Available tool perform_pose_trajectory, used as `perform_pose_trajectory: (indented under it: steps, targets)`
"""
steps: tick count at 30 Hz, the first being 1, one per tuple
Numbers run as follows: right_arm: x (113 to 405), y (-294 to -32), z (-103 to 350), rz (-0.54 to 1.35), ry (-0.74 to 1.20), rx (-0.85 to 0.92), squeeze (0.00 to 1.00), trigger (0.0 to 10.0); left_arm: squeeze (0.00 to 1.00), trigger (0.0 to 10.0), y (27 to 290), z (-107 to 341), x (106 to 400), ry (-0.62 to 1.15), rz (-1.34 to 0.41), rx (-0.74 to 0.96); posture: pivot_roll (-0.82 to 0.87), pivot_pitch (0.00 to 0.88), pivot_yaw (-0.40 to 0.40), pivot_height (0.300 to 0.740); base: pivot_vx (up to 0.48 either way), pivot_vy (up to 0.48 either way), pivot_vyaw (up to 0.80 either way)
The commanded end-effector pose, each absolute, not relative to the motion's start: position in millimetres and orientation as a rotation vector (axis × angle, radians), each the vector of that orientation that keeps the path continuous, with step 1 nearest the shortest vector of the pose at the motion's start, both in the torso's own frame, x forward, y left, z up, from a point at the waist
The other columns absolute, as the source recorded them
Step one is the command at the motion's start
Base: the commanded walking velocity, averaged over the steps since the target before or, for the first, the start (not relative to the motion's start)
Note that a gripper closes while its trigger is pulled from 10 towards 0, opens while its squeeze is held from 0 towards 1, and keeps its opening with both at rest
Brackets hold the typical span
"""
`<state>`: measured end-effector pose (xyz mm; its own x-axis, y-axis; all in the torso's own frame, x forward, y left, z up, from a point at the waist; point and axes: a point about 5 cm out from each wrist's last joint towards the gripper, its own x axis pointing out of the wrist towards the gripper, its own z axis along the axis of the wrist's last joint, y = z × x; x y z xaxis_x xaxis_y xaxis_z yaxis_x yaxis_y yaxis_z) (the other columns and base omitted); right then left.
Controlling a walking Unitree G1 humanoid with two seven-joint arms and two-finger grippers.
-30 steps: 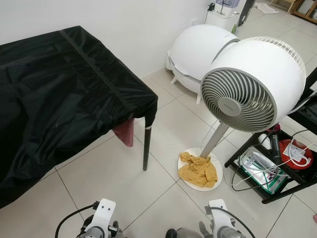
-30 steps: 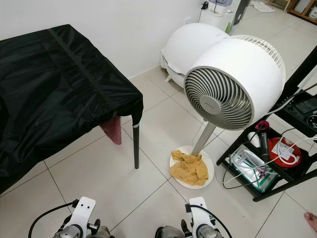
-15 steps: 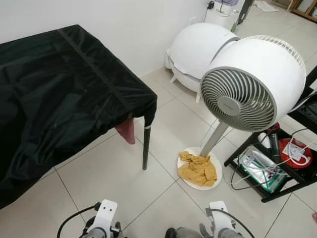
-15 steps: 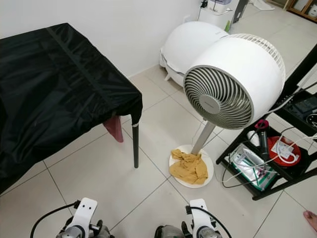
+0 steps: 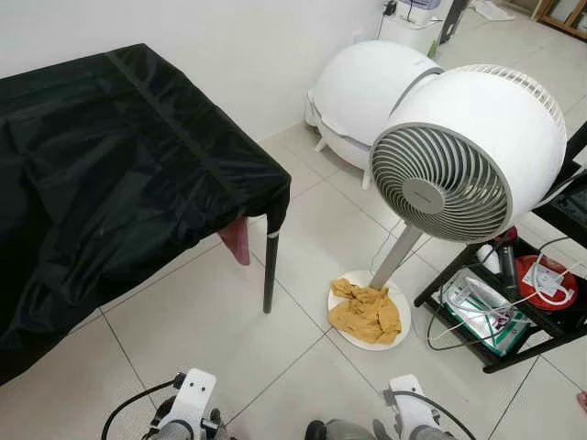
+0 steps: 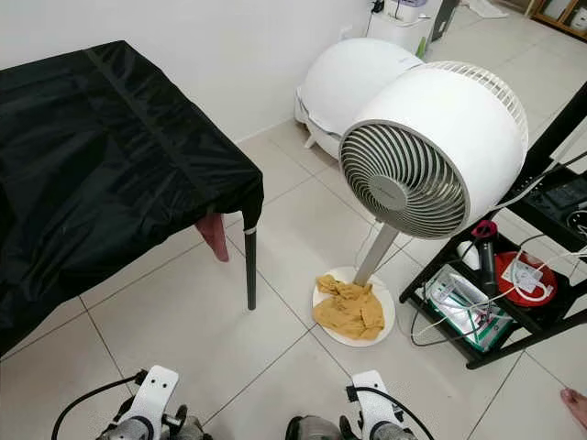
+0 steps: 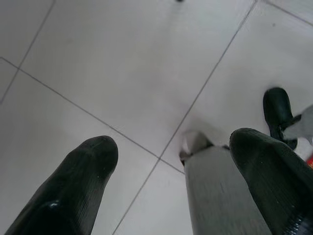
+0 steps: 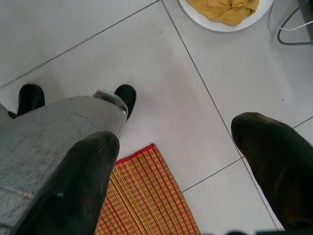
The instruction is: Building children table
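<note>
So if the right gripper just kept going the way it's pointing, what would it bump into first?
Probably the white tiled floor: the right gripper points down at it, open. The striped mat lies close by; depth is unclear.

Table (image 5: 119,165): black cover hides top and frame; one leg (image 5: 270,275) exposed at the near corner; remainder cut off by the picture's left edge.
Pink item (image 5: 237,240): mostly hidden under the cover's hem, unidentifiable.
Black shelf (image 5: 541,330): cut off at right edge.
Fan base (image 5: 401,332): partly covered by yellow cloth (image 5: 365,313).
</note>
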<state>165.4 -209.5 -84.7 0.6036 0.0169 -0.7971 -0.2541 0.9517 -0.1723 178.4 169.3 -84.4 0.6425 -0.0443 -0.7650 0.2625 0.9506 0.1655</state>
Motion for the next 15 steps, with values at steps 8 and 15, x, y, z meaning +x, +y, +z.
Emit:
perform_pose_trajectory:
  steps: [8,15]
  targets:
    - [180.1,-204.4,-78.7,0.166,0.867,-0.250,0.00,10.0,0.00,10.0,174.3,-79.1,190.5,0.860,-0.156,0.206,0.08,0.050,-0.024,0.740,0.000,0.000,0.00]
    - [177.9,-197.9,-81.0,0.173,0.873,-0.244,0.00,10.0,0.00,10.0,179.2,-76.2,194.8,0.846,-0.157,0.197,0.08,0.049,-0.014,0.740,0.000,0.000,0.00]
